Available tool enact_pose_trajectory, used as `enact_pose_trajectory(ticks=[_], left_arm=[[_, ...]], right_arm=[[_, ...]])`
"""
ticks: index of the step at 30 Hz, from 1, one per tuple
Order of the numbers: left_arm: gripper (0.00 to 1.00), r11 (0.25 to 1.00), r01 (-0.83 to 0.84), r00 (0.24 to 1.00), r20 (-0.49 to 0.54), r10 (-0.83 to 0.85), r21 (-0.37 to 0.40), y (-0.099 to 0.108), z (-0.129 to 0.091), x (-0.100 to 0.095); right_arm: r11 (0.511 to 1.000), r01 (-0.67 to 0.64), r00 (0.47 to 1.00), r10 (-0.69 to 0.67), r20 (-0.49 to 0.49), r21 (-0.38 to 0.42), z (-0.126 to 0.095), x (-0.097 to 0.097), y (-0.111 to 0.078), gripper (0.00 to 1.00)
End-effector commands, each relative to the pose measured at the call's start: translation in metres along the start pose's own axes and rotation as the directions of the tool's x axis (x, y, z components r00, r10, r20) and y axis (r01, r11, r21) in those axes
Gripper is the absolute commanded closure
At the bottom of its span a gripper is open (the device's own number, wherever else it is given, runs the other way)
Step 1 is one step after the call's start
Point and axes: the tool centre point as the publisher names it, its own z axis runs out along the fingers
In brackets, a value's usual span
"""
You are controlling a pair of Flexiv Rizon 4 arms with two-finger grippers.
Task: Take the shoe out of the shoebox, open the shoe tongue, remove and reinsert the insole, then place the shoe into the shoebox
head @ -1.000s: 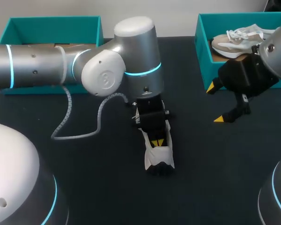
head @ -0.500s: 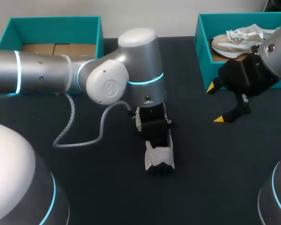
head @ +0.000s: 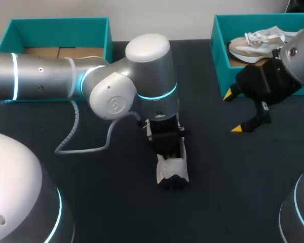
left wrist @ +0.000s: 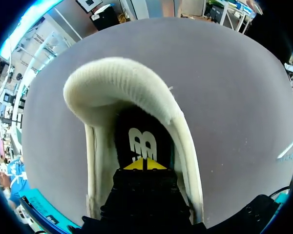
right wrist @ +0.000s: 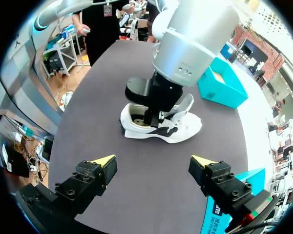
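**Left gripper down inside the shoe, right gripper hanging open by the box**

The white shoe is sitting sole-down on the dark table, out of its box, a little toward 6 o'clock from the table's middle. The left arm is coming in from 9 o'clock and standing over it, with the left gripper pointing down into the shoe's opening. Its yellow tips are lying pressed together against the dark insole, with the padded heel collar curving just ahead of them. Whether they are pinching the insole cannot be told.

The right gripper is hovering above the table at about 3 o'clock, well apart from the shoe. Its fingers are spread wide and gripping nothing.

A teal shoebox is standing at 1 o'clock with a second, beige shoe lying inside. Another teal box is standing at 11 o'clock. A grey cable is looping over the table beside the left arm.
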Motion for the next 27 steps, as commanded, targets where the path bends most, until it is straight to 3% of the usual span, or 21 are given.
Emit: enact_pose_trajectory(ticks=[1,20,24,27], left_arm=[[1.00,0.999,-0.013,1.000,-0.018,0.012,-0.039,0.017,0.033,0.008],[1.00,0.987,0.008,0.999,-0.032,-0.013,-0.159,0.038,0.028,0.011],[1.00,0.988,0.017,0.999,-0.024,-0.021,-0.152,0.037,0.018,0.013],[1.00,0.995,0.017,1.000,0.008,-0.016,-0.102,0.031,0.002,0.011]], right_arm=[[1.000,0.000,1.000,0.000,0.001,0.002,0.002,0.000,0.000,0.00],[1.000,0.000,1.000,0.000,0.001,0.002,0.002,0.000,0.000,0.00],[1.000,0.000,1.000,0.000,0.001,0.002,0.002,0.000,0.000,0.00],[1.000,0.000,1.000,0.000,0.001,0.002,0.002,0.000,0.000,0.00]])
